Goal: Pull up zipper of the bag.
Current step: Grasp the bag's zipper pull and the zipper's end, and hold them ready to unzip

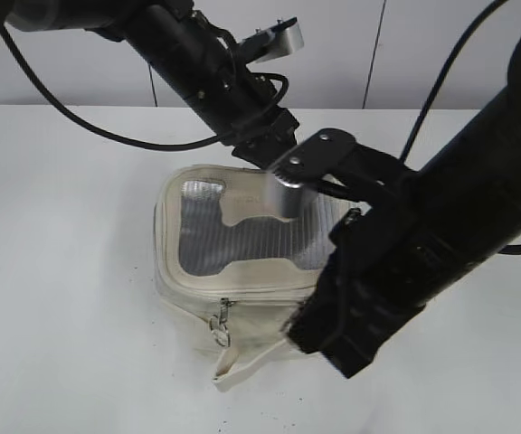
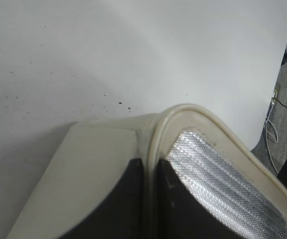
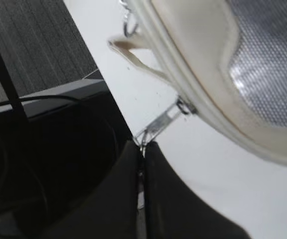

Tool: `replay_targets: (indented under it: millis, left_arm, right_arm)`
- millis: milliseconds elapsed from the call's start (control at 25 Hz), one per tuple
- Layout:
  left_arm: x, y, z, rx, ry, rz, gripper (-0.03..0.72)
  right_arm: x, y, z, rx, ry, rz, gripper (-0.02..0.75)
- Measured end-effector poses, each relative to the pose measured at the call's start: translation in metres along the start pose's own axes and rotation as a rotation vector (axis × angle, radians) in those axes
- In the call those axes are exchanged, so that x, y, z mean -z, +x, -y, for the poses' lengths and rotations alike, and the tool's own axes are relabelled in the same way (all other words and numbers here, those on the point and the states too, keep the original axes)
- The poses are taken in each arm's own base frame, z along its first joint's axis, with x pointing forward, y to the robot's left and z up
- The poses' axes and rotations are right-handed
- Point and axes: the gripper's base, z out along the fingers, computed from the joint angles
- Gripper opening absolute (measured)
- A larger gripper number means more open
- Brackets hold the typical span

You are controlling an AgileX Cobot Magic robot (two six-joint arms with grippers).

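The small boxy soft cream-white bag (image 1: 233, 262) with its grey mesh H-shaped window sits on the white desk (image 1: 61, 271) about midway between the left and right edges, nearer the front edge than the back; a loose cream strap (image 1: 242, 366) trails from its front side toward the front edge. The thin cream zipper line (image 1: 242, 294) runs round the rim of the top panel; one small silver ring pull (image 1: 221, 333) hangs loose on the front face, untouched. In the right wrist view a second silver metal pull (image 3: 164, 119) stretches out from the bag's rim (image 3: 203, 109), and the right arm's fingers (image 3: 142, 149) are pressed together on its free end, the dark pads meeting with the metal tab pinched between them. The left arm's fingers (image 2: 150, 194) are at the bag's far corner, toward the back edge of the desk; in the left wrist view the two dark pads (image 2: 126, 199) stand close on either side of the raised cream rim (image 2: 152, 154), gripping it.
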Motion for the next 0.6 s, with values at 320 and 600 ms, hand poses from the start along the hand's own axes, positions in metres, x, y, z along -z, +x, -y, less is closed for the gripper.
replay_targets:
  millis: [320,600]
  left_arm:
    - [-0.001,0.0,0.0,0.002,0.0,0.001,0.038]
    - [-0.001,0.0,0.0,0.002,0.0,0.001,0.038]
  right_arm:
    - [-0.009,-0.017,-0.014,0.025,-0.016,0.05,0.006]
    - [-0.012,-0.018,-0.015,0.009,-0.048,0.065,0.006]
